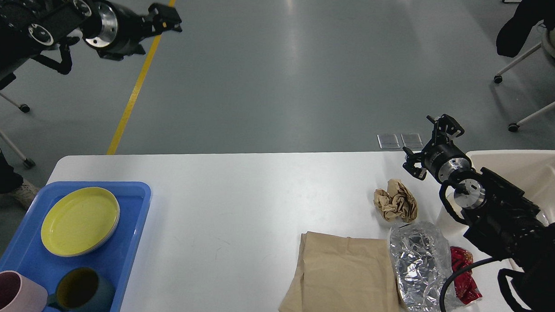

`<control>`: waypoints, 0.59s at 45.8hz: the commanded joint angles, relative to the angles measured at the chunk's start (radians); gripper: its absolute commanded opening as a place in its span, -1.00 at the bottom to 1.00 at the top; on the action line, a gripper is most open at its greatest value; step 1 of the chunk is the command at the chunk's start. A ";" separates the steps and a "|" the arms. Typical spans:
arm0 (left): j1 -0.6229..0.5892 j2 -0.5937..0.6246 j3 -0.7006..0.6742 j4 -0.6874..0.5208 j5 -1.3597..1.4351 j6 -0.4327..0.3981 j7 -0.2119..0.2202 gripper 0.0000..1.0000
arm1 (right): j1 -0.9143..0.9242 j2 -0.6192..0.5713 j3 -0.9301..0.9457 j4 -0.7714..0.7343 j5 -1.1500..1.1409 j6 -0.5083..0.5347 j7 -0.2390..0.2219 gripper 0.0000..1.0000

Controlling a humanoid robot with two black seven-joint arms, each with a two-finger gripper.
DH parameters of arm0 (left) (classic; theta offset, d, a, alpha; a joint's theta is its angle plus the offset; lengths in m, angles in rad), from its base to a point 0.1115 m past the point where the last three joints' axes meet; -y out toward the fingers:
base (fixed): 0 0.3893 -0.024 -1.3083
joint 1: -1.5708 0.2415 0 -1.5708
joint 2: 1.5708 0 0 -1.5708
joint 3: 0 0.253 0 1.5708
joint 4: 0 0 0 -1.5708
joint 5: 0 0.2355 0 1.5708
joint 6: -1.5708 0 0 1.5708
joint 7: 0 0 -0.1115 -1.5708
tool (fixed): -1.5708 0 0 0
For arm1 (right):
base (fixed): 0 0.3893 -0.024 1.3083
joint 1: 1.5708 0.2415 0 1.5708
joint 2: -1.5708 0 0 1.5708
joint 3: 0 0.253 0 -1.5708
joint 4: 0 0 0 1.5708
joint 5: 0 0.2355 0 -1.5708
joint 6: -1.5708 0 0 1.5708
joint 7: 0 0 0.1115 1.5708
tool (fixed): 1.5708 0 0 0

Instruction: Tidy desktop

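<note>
The white bench (223,199) fills the lower middle of the head view, its far edge against the grey floor (279,73). On its left end sits a blue tray (136,216) holding a yellow plate (80,221), a pink mug (10,299) and a dark teal mug (81,292); the two mugs stand side by side at the near end of the tray, the plate beyond them.

Toward the right of the bench lies a flat brown paper bag (342,278). Just beside it on the right is a crumpled piece of silver foil (419,262), and a red wrapper (464,274) peeks out at the foil's right edge. A crumpled ball of brown paper (396,201) sits beyond the foil, near the far right of the bench. A beige bin (536,174) stands at the right end.

The right gripper (432,146) hovers above the far right of the bench, near the paper ball, its fingers spread apart and holding nothing. The left gripper (166,19) is raised high over the floor at upper left, well apart from the bench; its fingers are parted
</note>
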 commanded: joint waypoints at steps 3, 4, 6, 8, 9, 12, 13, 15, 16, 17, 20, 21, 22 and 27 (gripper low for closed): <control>-0.008 -0.002 -0.230 0.069 0.000 0.001 -0.017 0.96 | 0.000 0.000 -0.001 0.000 0.000 0.000 0.000 1.00; -0.010 -0.003 -0.250 0.070 0.002 -0.005 -0.017 0.96 | 0.000 0.000 -0.001 0.000 0.000 0.000 0.000 1.00; -0.008 -0.008 -0.287 0.070 0.002 -0.004 -0.015 0.96 | 0.000 0.000 0.000 0.000 0.000 0.000 0.000 1.00; -0.002 -0.014 -0.315 0.078 0.003 0.009 -0.018 0.96 | 0.000 0.000 -0.001 0.000 0.000 0.000 0.000 1.00; 0.000 -0.022 -0.325 0.078 0.002 0.010 -0.020 0.96 | 0.000 0.000 0.000 0.000 0.000 0.000 0.000 1.00; -0.002 -0.043 -0.338 0.076 0.003 0.006 -0.012 0.96 | 0.000 0.000 -0.001 0.000 0.000 0.000 0.000 1.00; -0.002 -0.048 -0.339 0.076 0.003 0.004 -0.005 0.96 | 0.000 0.000 0.000 0.000 0.000 0.000 0.000 1.00; 0.000 -0.060 -0.342 0.078 -0.003 0.010 0.000 0.96 | 0.000 0.000 -0.001 0.000 0.000 0.000 0.000 1.00; 0.001 -0.071 -0.344 0.078 -0.004 0.013 0.002 0.96 | 0.000 0.000 -0.001 0.000 0.000 0.000 0.000 1.00; 0.003 -0.081 -0.348 0.078 -0.006 0.013 0.002 0.96 | 0.000 0.000 -0.001 0.000 0.000 0.000 0.000 1.00; 0.027 -0.109 -0.391 0.078 -0.014 0.013 0.002 0.96 | 0.000 0.000 0.000 0.000 0.000 0.000 0.000 1.00; 0.036 -0.120 -0.419 0.078 -0.015 0.013 0.002 0.96 | -0.001 0.000 0.000 0.000 0.000 0.000 0.000 1.00; 0.047 -0.126 -0.452 0.078 -0.017 0.013 0.002 0.96 | 0.000 0.000 -0.001 0.000 0.000 0.000 0.000 1.00; 0.113 -0.157 -0.701 0.076 -0.021 0.016 0.002 0.96 | 0.000 0.000 -0.001 0.000 0.000 0.000 0.000 1.00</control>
